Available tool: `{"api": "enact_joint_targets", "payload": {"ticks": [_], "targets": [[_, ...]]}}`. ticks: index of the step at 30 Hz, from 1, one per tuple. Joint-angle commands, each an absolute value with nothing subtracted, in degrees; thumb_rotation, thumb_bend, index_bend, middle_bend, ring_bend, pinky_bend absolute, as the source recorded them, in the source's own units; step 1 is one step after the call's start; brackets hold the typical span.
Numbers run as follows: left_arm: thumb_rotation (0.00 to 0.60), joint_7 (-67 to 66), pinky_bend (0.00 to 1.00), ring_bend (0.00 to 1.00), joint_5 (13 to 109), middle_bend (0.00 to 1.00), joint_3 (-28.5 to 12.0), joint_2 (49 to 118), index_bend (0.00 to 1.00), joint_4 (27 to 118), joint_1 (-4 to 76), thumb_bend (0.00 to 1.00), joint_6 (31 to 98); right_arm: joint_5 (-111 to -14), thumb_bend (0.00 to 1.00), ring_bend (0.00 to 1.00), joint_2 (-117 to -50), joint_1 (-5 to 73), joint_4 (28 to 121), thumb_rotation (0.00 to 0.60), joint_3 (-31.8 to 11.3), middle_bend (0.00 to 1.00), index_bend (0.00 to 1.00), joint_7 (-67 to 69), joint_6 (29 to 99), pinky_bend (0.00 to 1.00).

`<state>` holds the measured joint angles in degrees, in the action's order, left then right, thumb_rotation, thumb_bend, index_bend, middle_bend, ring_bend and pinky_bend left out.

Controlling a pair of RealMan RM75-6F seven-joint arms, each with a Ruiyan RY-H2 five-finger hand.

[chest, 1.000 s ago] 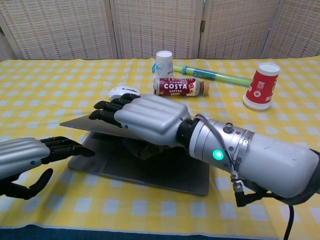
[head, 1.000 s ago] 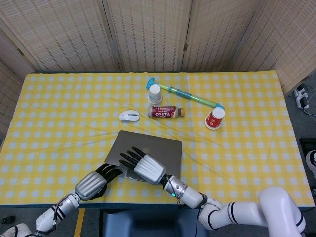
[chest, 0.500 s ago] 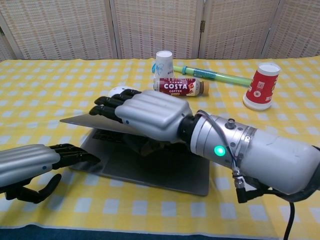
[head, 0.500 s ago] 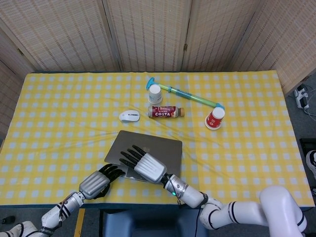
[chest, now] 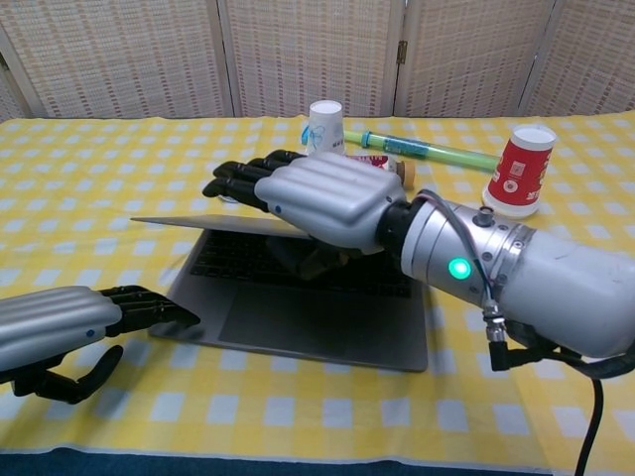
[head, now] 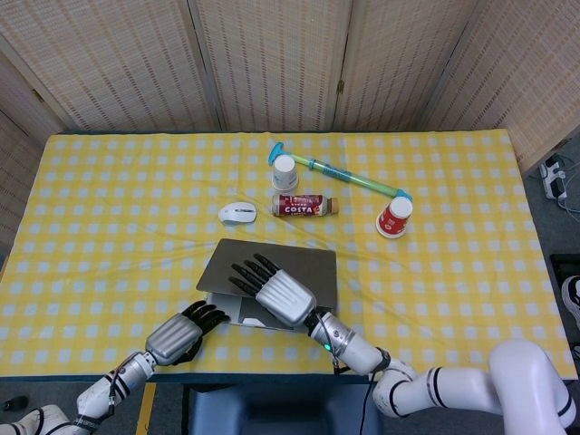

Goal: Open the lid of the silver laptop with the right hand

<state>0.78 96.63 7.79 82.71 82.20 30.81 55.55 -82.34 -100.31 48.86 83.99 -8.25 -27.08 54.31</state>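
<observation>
The silver laptop [head: 290, 258] lies near the table's front edge with its lid [chest: 189, 222] lifted a little way, so the keyboard [chest: 243, 260] shows underneath. My right hand [head: 283, 295] grips the lid's front edge, fingers flat on top [chest: 322, 198] and the thumb under it. My left hand [head: 176, 336] lies low at the laptop's front left corner, holding nothing; its fingertips [chest: 179, 315] reach the edge of the base [chest: 317, 322].
Behind the laptop are a white mouse [head: 238, 213], a Costa coffee bottle [head: 304, 206] on its side, an upturned white paper cup [head: 285, 172], a green and blue tube [head: 349, 178] and an upturned red paper cup [head: 394, 217]. Folding screens stand behind the table.
My right hand has raised the lid further, exposing more keyboard. My left hand has moved down a little at the base's front left corner.
</observation>
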Motion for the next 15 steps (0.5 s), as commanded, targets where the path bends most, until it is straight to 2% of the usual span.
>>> {"api": "enact_joint_targets", "payload": {"ticks": [1, 15], "targets": [[0.588, 0.5, 0.0, 0.07, 96.4, 0.13, 7.8, 82.8, 0.08, 82.3, 31.1, 0.91, 55.2, -82.2, 0.71, 0.0, -100.0, 48.8, 84.3, 0.6, -8.4, 0.0, 0.0, -27.0, 54.6, 0.0], [0.586, -0.7, 0.0, 0.07, 95.4, 0.13, 8.0, 82.5, 0.08, 83.1, 31.7, 0.91, 54.9, -79.7, 0.71, 0.0, -96.9, 49.2, 84.0, 0.6, -11.8, 0.0, 0.0, -26.4, 55.7, 0.0]]}}
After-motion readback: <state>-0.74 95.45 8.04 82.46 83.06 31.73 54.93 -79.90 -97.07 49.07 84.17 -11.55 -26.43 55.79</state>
